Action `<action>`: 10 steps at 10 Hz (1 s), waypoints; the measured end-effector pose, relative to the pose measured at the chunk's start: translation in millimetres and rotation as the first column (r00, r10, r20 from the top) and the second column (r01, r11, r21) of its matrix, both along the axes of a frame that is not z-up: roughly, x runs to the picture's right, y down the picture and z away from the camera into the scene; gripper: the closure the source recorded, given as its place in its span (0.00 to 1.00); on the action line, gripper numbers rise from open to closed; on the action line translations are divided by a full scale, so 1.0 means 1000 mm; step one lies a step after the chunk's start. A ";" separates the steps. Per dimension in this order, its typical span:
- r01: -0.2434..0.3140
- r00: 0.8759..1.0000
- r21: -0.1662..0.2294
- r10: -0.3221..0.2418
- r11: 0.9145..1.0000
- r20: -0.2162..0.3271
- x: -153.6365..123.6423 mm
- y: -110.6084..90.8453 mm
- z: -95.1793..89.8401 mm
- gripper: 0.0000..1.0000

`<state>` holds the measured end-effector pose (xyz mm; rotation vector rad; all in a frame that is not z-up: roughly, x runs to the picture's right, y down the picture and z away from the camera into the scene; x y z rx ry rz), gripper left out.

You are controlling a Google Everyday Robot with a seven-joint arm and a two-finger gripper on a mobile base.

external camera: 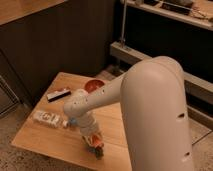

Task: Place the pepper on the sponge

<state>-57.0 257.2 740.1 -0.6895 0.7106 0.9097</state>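
Observation:
The orange-red pepper (92, 142) shows as a small patch right at my gripper (96, 148), low over the wooden table (40, 142) near its front edge. Whether the pepper is held or just lies under the gripper is unclear. My white arm reaches down to it from the right and covers much of the table. A small blue patch (73, 121) peeks out to the left of the wrist; it may be the sponge, mostly hidden by the arm.
A round red bowl (92, 85) stands at the table's back. A dark flat object with a white stripe (59, 93) lies at the back left. A clear plastic bottle lies at the left. Shelving and a rail stand behind.

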 end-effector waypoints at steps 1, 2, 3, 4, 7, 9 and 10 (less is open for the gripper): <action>-0.002 1.000 0.001 0.002 1.000 0.000 0.000 0.000 0.000 0.40; -0.003 1.000 0.002 0.003 1.000 -0.001 0.000 0.000 0.000 0.40; -0.004 1.000 0.003 0.004 1.000 -0.001 0.000 0.000 0.000 0.40; -0.005 1.000 0.002 0.005 1.000 -0.002 0.000 0.000 0.000 0.40; -0.013 1.000 0.009 0.013 1.000 -0.008 0.000 -0.001 -0.001 0.40; -0.052 0.999 0.043 0.052 0.998 -0.009 -0.004 -0.014 -0.001 0.40; -0.089 0.996 0.074 0.090 0.993 -0.007 -0.007 -0.027 -0.002 0.40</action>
